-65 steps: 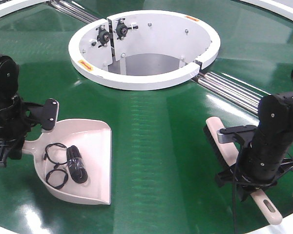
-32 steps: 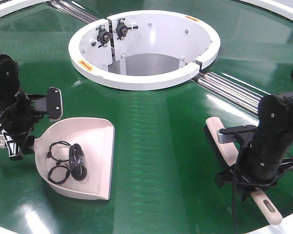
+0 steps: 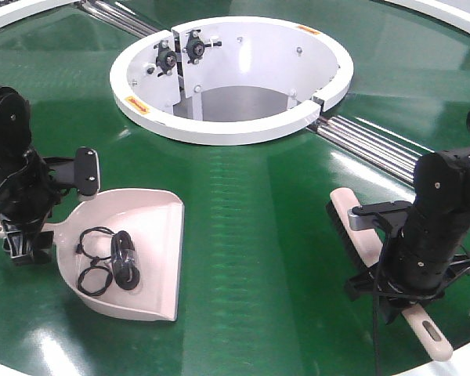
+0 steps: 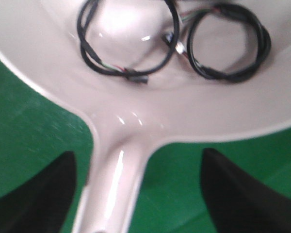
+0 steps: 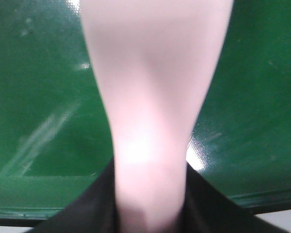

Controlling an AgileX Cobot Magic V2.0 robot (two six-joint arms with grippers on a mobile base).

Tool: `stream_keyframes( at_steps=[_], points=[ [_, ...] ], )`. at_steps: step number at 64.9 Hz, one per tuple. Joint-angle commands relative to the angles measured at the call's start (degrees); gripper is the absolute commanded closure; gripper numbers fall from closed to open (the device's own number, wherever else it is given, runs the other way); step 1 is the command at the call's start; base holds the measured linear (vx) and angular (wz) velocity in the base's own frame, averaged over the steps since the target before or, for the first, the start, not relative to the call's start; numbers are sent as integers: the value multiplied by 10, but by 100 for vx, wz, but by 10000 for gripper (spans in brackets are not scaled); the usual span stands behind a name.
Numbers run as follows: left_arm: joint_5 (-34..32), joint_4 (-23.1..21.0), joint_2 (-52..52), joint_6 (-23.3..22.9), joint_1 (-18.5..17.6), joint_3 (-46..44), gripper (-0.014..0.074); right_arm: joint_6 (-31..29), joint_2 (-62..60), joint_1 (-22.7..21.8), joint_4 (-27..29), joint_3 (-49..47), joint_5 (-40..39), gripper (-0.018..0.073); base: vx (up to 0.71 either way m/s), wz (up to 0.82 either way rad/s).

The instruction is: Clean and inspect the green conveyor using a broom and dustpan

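Observation:
The beige-pink dustpan (image 3: 166, 258) lies on the green conveyor (image 3: 258, 204) at the left, holding black cable coils (image 3: 110, 262). My left gripper (image 3: 53, 210) is open and straddles the dustpan's handle (image 4: 106, 194). In the left wrist view its dark fingers (image 4: 43, 194) stand wide apart, with the handle nearer the left one. At the right the broom (image 3: 346, 222) lies on the belt. My right gripper (image 3: 399, 298) is shut on the broom handle (image 5: 155, 97), whose slotted end (image 3: 435, 341) sticks out toward the belt's edge.
A white ring opening (image 3: 219, 129) sits at the belt's middle rear, with metal roller strips (image 3: 376, 145) running from it to the right. The conveyor's white outer edge passes close in front of the broom handle's end.
The dustpan has turned and slid slightly right, so its handle points further left. My left gripper shifted with it and sits at the same height. The right arm and broom have not moved.

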Motion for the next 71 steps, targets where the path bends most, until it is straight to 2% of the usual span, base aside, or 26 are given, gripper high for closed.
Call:
stream_keyframes(
  at_steps=[1, 8, 19, 36, 57, 71],
  points=[
    [16, 7, -30, -6, -4, -16, -54, -4, -22, -3, -4, -11, -1, 554, 0, 0],
    [27, 7, -31, -6, -4, -16, -130, -4, -22, -3, -4, -11, -1, 554, 0, 0],
    [35, 1, -43, -8, -4, -16, -120, -4, -22, -3, -4, -11, -2, 554, 0, 0],
    [-1, -9, -105, -8, -4, -16, -36, -4, -22, -3, -4, -11, -3, 554, 0, 0],
    [-4, -110, -162, -8, -4, -16, 104, -4, -22, -3, -4, -11, -2, 554, 0, 0],
    [-3, -125, -167, -8, -4, -16, 164, -4, -22, -3, -4, -11, -15, 554, 0, 0]
  ],
)
